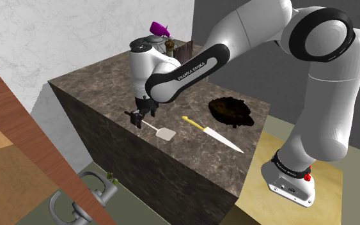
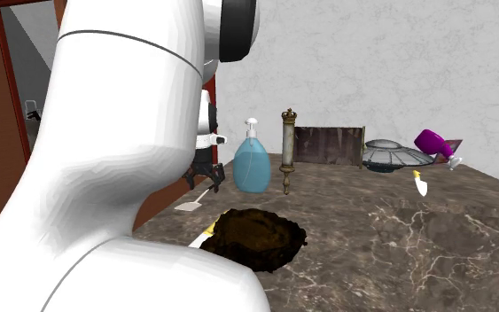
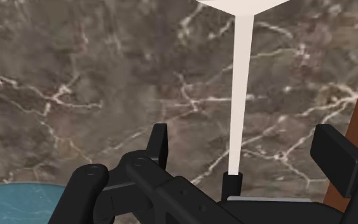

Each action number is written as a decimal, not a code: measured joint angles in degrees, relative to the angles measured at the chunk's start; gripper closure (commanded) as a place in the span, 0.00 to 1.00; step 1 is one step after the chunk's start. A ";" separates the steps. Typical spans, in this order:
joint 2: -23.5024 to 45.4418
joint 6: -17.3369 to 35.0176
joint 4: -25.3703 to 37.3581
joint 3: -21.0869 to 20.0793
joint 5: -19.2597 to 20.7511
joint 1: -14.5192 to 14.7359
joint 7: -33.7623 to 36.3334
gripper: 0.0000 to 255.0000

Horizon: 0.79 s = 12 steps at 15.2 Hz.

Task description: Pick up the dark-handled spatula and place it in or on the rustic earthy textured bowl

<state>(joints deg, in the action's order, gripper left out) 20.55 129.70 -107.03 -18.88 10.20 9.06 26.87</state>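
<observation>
The spatula [image 1: 161, 131] lies on the dark marble counter [image 1: 101, 86], its pale blade [image 1: 166, 134] pointing toward the front edge. My gripper [image 1: 138, 118] hangs low over its handle end. In the wrist view the pale shaft [image 3: 241, 95] runs away from the gripper [image 3: 247, 149], and the short dark handle [image 3: 233, 183] sits between the two fingers [image 3: 159, 144], which stand well apart and do not touch it. The rough dark brown bowl [image 1: 230, 110] rests on the counter to the shoulder view's right, also seen as the bowl [image 2: 258, 236] near the arm.
A yellow-handled knife [image 1: 211, 133] lies between spatula and bowl. Along the back wall stand a blue soap dispenser [image 2: 252, 164], a brass-topped grinder [image 2: 288, 148], a dark box [image 2: 328, 144], a grey dish [image 2: 391, 156] and a purple object [image 2: 434, 142]. A wooden door [image 1: 18, 134] borders the counter.
</observation>
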 measured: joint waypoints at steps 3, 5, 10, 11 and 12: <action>0.01 0.00 0.00 0.00 0.00 0.00 0.00 1.00; 0.00 0.01 0.01 0.00 0.00 0.00 0.00 1.00; 0.01 0.00 0.02 0.00 0.00 0.00 0.00 1.00; -0.13 -0.29 0.17 -0.03 -0.08 -0.02 -0.06 1.00; -0.39 -0.83 0.47 -0.11 -0.22 -0.03 -0.14 1.00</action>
<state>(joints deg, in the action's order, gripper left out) 20.17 128.87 -106.55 -18.99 9.98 9.03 26.73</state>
